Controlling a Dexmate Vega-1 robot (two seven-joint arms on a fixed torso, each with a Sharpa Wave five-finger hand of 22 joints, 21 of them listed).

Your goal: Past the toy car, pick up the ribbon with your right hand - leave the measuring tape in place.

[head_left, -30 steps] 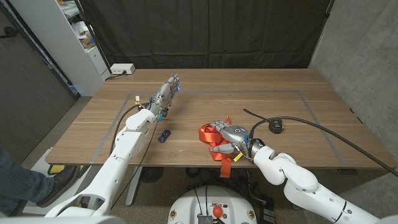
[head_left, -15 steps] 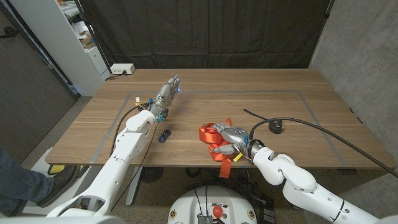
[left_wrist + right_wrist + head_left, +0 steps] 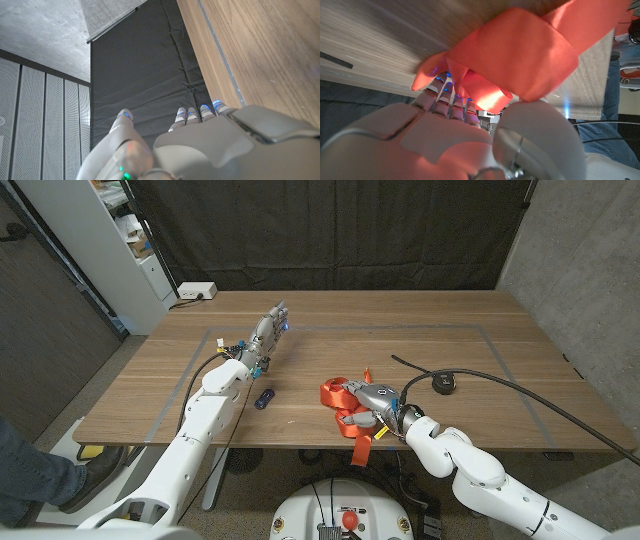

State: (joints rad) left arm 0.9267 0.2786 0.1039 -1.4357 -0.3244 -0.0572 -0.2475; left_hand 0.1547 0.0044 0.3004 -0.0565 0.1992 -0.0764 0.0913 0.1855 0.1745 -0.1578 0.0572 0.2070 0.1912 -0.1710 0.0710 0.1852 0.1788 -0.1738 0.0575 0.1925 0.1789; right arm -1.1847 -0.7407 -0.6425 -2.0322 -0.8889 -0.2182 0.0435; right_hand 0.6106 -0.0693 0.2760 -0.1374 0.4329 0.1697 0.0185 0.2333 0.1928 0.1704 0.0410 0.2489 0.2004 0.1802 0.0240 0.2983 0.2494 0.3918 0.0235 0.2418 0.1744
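An orange-red ribbon (image 3: 336, 393) lies bunched near the table's front edge, one tail hanging over the edge. My right hand (image 3: 374, 402) covers its right side, fingers curled into the folds. In the right wrist view the ribbon (image 3: 520, 55) sits between the fingers (image 3: 445, 97) and thumb of that hand (image 3: 445, 140). A small dark blue toy car (image 3: 264, 397) stands left of the ribbon. The black round measuring tape (image 3: 442, 383) rests to the right of my right hand, apart from it. My left hand (image 3: 269, 329) reaches out far left with fingers straight, holding nothing; the left wrist view shows it (image 3: 200, 145) too.
A black cable (image 3: 540, 395) runs from my right wrist toward the table's right edge. A grey taped outline (image 3: 210, 345) marks the wooden table (image 3: 400, 325). A white shelf (image 3: 120, 250) and a power strip (image 3: 196, 291) stand behind at the left. A person's leg (image 3: 30, 475) shows at the bottom left.
My right hand's fingers have curled in tighter on the ribbon and bunched it a little. The left hand, toy car and measuring tape have stayed where they were.
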